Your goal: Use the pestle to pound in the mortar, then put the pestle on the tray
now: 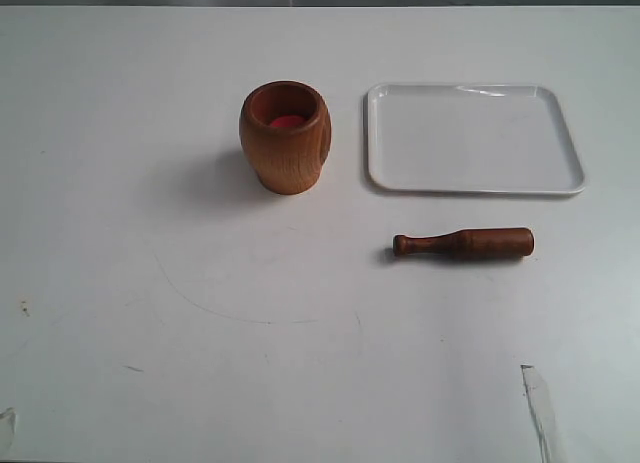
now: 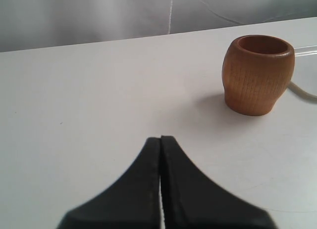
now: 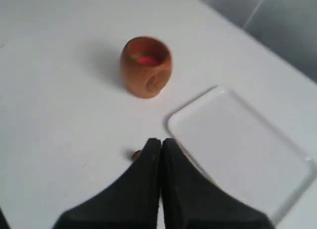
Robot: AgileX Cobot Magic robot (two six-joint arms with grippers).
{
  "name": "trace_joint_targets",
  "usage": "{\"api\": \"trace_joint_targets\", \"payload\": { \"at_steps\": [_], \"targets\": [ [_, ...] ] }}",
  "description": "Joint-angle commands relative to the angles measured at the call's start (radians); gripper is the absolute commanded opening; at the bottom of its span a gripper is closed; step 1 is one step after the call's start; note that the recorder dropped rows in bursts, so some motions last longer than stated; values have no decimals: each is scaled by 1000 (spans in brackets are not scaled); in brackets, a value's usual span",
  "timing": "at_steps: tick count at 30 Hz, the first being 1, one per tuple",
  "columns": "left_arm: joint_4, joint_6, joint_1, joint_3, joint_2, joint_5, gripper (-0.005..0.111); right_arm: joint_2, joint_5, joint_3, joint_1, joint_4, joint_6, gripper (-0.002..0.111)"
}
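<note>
In the exterior view neither arm shows. The pestle [image 1: 463, 244] lies flat on the surface [image 1: 150, 333], untouched. Its long axis runs across the view, with the small knob pointing toward the mortar's side and the thick end pointing away. It rests near the tray [image 1: 474, 138] and apart from the upright mortar [image 1: 285, 136]. All of this is on the right arm's half, so I judge that arm the nearer one for the pickup.

In the left wrist view the left gripper [image 2: 160, 139] has its jaws pressed together and holds nothing. The mortar [image 2: 258, 74] stands well ahead of the jaws and off their line. The pestle is not in sight here.

In the right wrist view the right gripper [image 3: 161, 141] also has its jaws pressed together and empty. Only the pestle's [image 3: 134, 155] knob shows, just beside the jaw tips; the rest is hidden behind them. The tray [image 3: 237, 145] lies close on the other side, and the mortar [image 3: 146, 66] stands farther ahead. The jaws must spread before they can straddle the shaft.
</note>
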Motion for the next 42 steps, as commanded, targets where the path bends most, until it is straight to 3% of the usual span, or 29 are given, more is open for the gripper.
{"api": "trace_joint_targets", "payload": {
  "at_steps": [1,4,7,13,17,25,30,34,40,42],
  "targets": [
    [-7,-8,-8,1,-1,-3,0,151,65,-25,1,0,-50,0],
    [-7,-8,-8,1,-1,-3,0,246,37,-28,5,-20,-61,0],
    [-7,-8,-8,1,-1,-3,0,328,-2,-28,73,-99,-58,0],
    [-7,-8,-8,1,-1,-3,0,499,-115,-28,332,-474,102,0],
    [-7,-8,-8,1,-1,-3,0,625,-148,-41,444,-690,222,0],
    [-7,-8,-8,1,-1,-3,0,863,-244,-132,551,-714,229,0],
    [-7,-8,-8,1,-1,-3,0,943,-245,-177,560,-714,225,0],
    [-7,-8,-8,1,-1,-3,0,972,-213,-179,560,-679,165,11],
    [-7,-8,-8,1,-1,-3,0,977,-219,-179,560,-555,41,46],
    [-7,-8,-8,1,-1,-3,0,981,-264,-179,560,-552,41,51]
  ]
}}
